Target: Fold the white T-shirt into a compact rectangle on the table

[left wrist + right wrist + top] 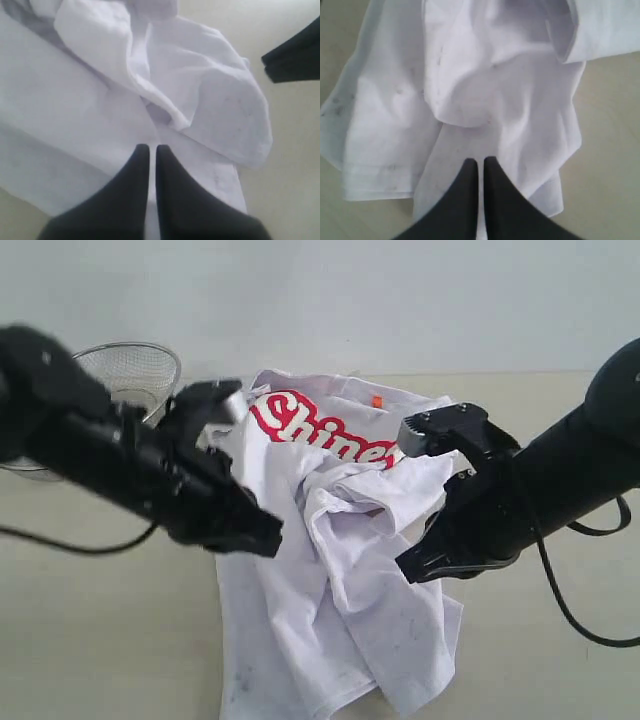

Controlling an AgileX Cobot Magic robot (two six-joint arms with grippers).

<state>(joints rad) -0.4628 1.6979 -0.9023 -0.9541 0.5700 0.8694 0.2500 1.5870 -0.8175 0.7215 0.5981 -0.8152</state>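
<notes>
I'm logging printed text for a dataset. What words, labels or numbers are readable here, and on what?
"Chines": red lettering on the chest of the white T-shirt; the word's end is hidden.
Orange neck tag: too small to read.
No other text shows.

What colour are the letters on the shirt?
The letters are red; the exterior view shows them best.
</notes>
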